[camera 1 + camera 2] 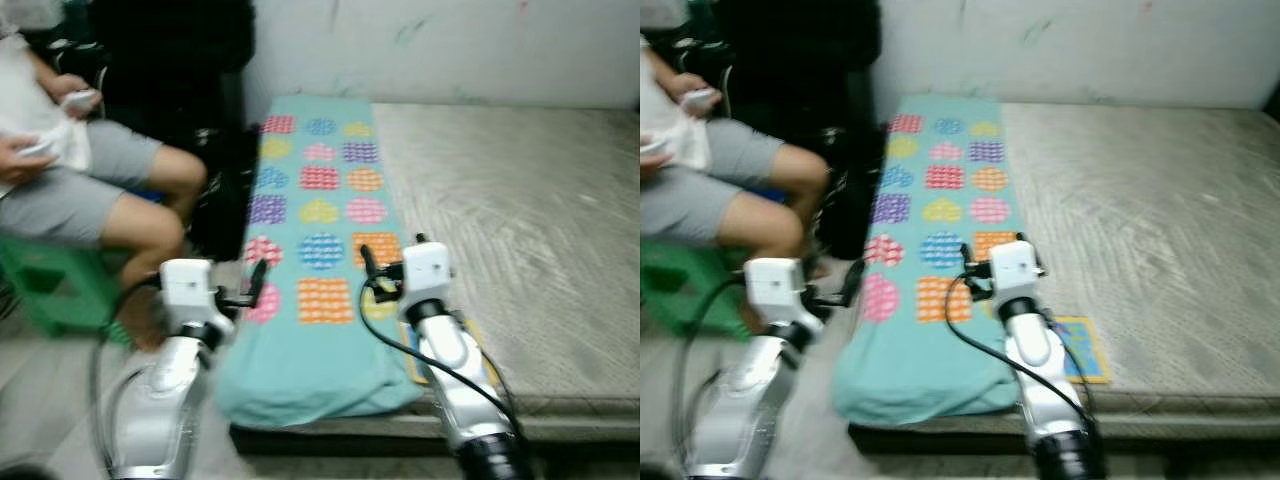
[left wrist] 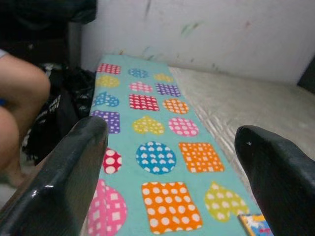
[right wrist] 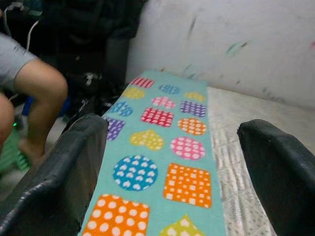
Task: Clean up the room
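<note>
A teal blanket (image 1: 320, 200) with coloured dotted patches lies folded in a long strip along the left side of a bare grey mattress (image 1: 530, 200). Its near end bulges over the mattress's front corner. My left gripper (image 1: 252, 285) hovers open at the blanket's left edge near the front, with nothing between its fingers (image 2: 74, 162). My right gripper (image 1: 372, 268) is open too and hovers well above the blanket's right edge, by an orange patch (image 1: 377, 247). A flat yellow-bordered book (image 1: 1085, 350) lies on the mattress beside the right forearm.
A person (image 1: 80, 190) sits on a green stool (image 1: 50, 285) at the left, knees close to my left arm, holding white controllers. Dark bags (image 1: 215, 200) fill the gap between the person and the mattress. A white wall (image 1: 450, 40) closes the far side.
</note>
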Available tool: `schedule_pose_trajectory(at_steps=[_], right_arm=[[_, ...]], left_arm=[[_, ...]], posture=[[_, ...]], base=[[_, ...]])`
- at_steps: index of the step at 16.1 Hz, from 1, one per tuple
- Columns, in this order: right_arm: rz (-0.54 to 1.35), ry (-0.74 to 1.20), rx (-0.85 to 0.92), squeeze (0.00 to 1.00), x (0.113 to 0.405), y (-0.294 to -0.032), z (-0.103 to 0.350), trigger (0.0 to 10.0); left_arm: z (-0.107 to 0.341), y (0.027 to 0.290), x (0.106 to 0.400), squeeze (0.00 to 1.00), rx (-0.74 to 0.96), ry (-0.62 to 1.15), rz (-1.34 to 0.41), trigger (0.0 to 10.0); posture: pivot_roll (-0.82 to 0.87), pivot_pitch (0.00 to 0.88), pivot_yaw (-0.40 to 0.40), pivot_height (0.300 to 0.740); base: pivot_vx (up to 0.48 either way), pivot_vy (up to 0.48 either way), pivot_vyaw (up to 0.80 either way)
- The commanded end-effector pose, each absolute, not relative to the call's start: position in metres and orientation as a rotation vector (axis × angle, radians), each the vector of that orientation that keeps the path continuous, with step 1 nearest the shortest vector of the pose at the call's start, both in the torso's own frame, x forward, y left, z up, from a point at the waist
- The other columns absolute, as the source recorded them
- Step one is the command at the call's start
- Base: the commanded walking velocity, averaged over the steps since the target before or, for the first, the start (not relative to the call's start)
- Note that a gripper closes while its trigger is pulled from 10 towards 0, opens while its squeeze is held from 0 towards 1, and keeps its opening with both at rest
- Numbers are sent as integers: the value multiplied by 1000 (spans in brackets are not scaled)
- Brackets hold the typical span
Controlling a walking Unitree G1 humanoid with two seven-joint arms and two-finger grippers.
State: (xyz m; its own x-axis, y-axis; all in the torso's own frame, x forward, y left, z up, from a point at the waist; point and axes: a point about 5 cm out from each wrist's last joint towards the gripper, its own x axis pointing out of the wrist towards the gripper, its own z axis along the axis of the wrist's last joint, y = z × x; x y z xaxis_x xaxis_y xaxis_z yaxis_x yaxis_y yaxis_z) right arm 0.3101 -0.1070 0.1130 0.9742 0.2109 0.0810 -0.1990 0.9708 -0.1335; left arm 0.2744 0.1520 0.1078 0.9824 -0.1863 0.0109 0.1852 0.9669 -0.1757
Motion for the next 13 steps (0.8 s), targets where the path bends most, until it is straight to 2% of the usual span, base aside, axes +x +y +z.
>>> schedule_pose_trajectory(at_steps=[1,5,13], right_arm=[[172,-90,-139,0,310,-119,111,10000],[171,-93,-141,0,310,-120,112,10000],[173,-91,-142,0,311,-120,111,10000]], left_arm=[[110,141,276,0,-192,-2,-223,10000],[110,141,276,0,-195,0,-221,10000],[107,146,277,0,-242,15,-172,10000]], posture=[[-99,0,-18,740],[-100,0,-17,740],[-99,0,-20,740]], base=[[304,0,0],[307,0,0],[0,0,0]])
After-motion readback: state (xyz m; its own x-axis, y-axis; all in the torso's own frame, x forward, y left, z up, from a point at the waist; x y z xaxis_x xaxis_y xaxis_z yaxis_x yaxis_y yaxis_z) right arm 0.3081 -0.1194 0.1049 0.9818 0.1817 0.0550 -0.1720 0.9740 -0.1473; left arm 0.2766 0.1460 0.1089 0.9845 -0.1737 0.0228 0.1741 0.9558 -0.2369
